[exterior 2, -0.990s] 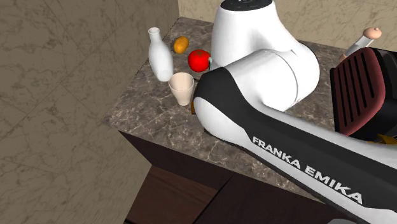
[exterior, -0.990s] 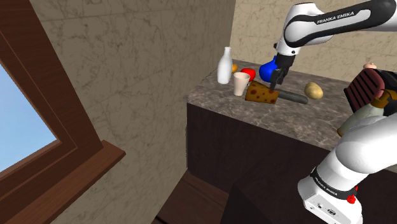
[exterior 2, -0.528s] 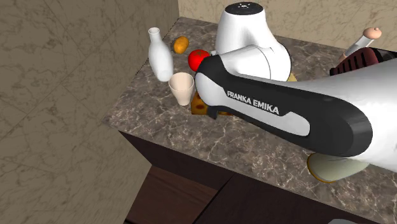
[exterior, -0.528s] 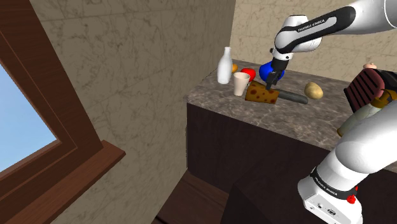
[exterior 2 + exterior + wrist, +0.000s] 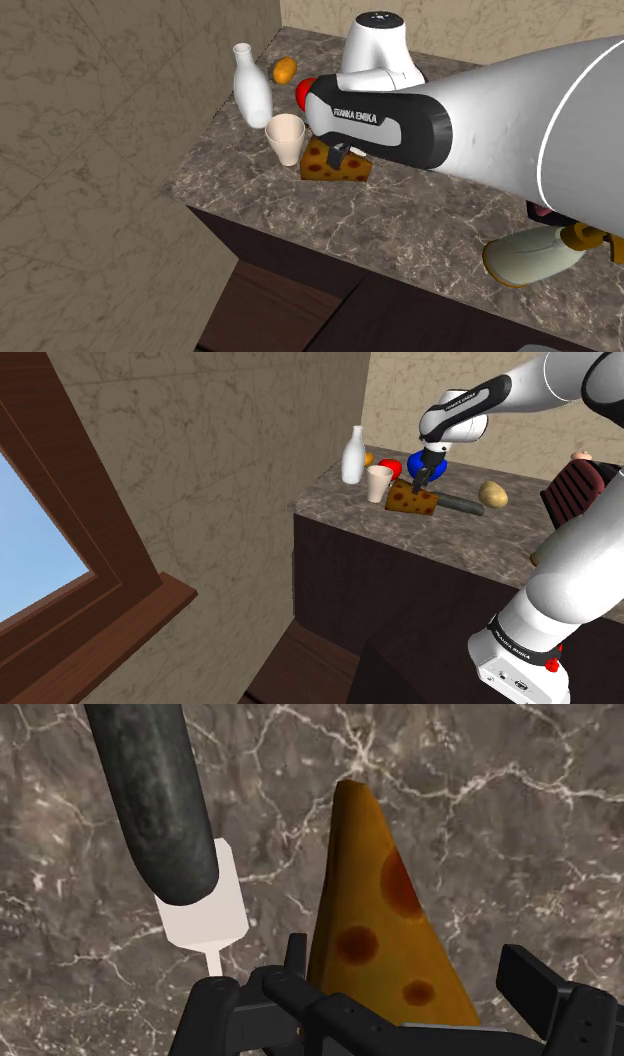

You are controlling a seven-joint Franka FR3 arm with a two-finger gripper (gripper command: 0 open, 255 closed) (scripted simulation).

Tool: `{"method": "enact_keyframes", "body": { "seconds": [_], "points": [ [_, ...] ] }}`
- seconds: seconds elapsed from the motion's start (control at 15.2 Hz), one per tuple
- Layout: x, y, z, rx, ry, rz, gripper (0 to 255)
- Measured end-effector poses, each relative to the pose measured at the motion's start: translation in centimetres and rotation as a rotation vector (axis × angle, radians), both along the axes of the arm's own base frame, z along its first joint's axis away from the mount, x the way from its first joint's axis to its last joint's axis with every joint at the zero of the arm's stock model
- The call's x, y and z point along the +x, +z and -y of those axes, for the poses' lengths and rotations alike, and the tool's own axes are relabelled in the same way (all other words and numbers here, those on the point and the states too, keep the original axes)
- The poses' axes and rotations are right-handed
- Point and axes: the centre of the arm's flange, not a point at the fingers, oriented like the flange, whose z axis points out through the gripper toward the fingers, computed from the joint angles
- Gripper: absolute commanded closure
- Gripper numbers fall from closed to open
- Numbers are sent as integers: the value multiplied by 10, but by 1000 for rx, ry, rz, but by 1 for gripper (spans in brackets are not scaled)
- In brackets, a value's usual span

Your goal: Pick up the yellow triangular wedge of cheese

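While the gripper (image 5: 408, 962) is hanging low over the cheese wedge (image 5: 385, 924), its fingers are standing open to either side of it and gripping nothing; one is sitting just beside the wedge's edge and the other is standing apart from it. The wedge, orange-yellow with darker spots, is lying on the marbled desk (image 5: 520, 814), just beside a beige cup (image 5: 286, 137) and near a dark green cucumber and a white utensil. The likeliest trouble is coming from that off-centre straddle: the nearer finger is probably going to meet the wedge first and shove or turn it across the desk. The tapering sides are also inviting a squeeze-out toward the thin end, and a finger straying wide is risking a nudge to the cucumber or the cup
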Motion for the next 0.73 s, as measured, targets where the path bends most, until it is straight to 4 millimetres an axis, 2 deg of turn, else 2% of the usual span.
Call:
{"method": "enact_keyframes", "body": {
  "seconds": [0.4,0.46,0.73],
  "points": [
    [2,-32,2,0,1,1,0],
    [2,-33,2,0,1,1,255],
    [2,-34,2,-1,0,3,255]
  ]
}}
